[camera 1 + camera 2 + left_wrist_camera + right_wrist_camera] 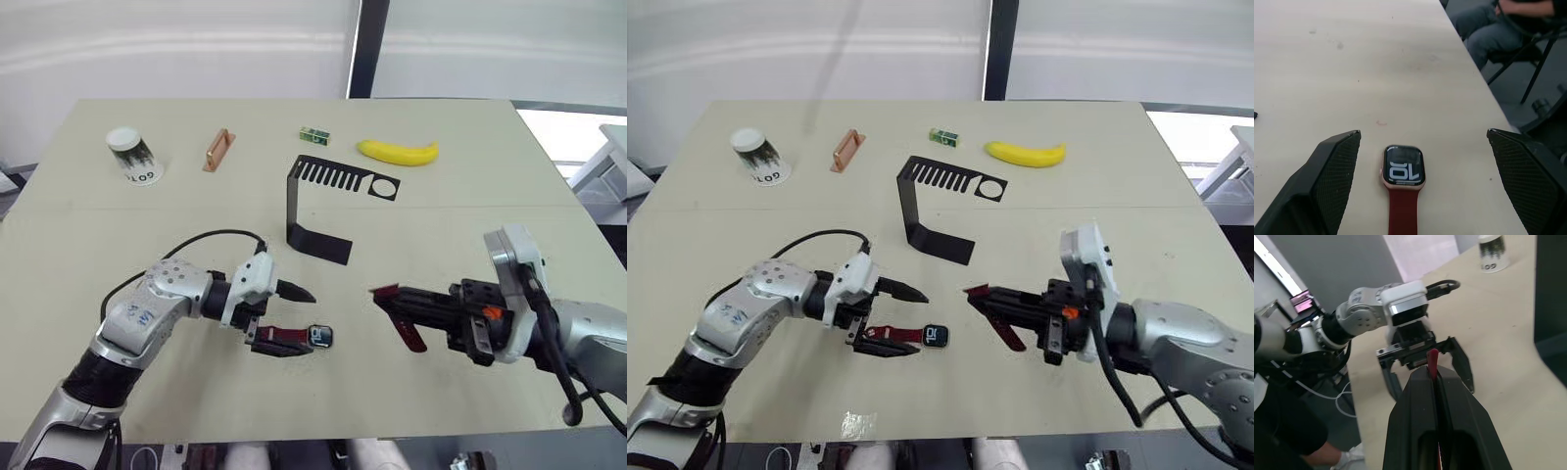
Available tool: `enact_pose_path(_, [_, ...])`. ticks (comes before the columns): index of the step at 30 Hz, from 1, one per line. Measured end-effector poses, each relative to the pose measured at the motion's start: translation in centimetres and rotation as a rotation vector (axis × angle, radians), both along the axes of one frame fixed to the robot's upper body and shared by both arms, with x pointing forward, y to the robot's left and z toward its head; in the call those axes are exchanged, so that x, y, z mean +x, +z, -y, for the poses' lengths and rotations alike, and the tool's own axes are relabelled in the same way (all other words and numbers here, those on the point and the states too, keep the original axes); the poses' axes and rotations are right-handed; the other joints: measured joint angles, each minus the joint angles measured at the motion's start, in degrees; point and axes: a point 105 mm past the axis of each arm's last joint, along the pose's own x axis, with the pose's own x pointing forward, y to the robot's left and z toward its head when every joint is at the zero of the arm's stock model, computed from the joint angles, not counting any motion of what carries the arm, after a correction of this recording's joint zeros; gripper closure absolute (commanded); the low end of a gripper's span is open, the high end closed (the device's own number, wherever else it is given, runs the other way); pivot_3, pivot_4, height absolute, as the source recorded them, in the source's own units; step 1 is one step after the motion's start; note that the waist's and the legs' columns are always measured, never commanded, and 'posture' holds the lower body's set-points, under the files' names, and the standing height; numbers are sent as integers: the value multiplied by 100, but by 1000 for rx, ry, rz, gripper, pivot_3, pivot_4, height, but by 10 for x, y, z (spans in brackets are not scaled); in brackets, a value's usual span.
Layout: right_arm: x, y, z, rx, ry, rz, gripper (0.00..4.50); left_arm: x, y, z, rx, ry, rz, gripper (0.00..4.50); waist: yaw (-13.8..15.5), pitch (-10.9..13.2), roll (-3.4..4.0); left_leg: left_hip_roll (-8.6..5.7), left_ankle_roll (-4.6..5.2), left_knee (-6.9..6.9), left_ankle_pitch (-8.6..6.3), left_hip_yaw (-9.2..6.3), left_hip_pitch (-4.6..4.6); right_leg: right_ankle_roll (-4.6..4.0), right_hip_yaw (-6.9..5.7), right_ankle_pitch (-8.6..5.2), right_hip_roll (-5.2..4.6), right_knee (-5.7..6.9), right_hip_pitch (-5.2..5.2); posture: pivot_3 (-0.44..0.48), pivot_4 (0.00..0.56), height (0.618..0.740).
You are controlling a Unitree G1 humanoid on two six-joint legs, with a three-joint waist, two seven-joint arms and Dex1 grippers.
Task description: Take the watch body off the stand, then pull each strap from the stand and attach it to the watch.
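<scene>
Fingers of the left gripper (293, 315) are spread wide around the small black-faced watch body (1403, 165), which lies on the pale table (441, 225), one dark-red strap (1402, 215) seemingly joined. The right gripper (978, 298) pinches another dark-red strap (1005, 332). The thin black metal stand (318, 201) sits behind.

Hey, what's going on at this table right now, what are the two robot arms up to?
The robot is assembling a watch. The watch body lies on the table with one maroon strap already joined to it, between the open fingers of the left gripper. The right gripper is shut on the second strap, held near the watch. The black stand sits bare behind them. A banana, a cup and other small items lie farther back.
</scene>
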Motion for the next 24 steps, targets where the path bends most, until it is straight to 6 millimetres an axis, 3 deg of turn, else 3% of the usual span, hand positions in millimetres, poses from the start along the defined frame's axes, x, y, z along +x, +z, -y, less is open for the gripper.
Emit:
enact_pose_path(5, [-16,-26,12,-134,43,-52,4500,-1,-25,0,87,8,46,52,77,1,-2,0,5,-2,-3,0,-1,2,0,1,2,-4,-1,0,150,740])
enact_pose_path(20, [-21,-43,21,-227,63,-8,4500,5,-46,22,79,134,81,52,117,1,-4,-1,6,6,-3,1,2,5,0,3,3,4,0,0,150,740])
enact_pose_path(23, [-21,-45,21,-221,59,-3,4500,3,-46,25,77,139,87,776,119,0,-5,-1,6,7,-3,1,2,5,0,3,3,5,0,0,150,740])
enact_pose_path(24, [-21,-45,21,-223,57,-3,4500,3,-45,26,73,135,88,1536,121,0,-5,-1,6,7,-3,1,2,5,0,3,3,6,0,0,150,740])
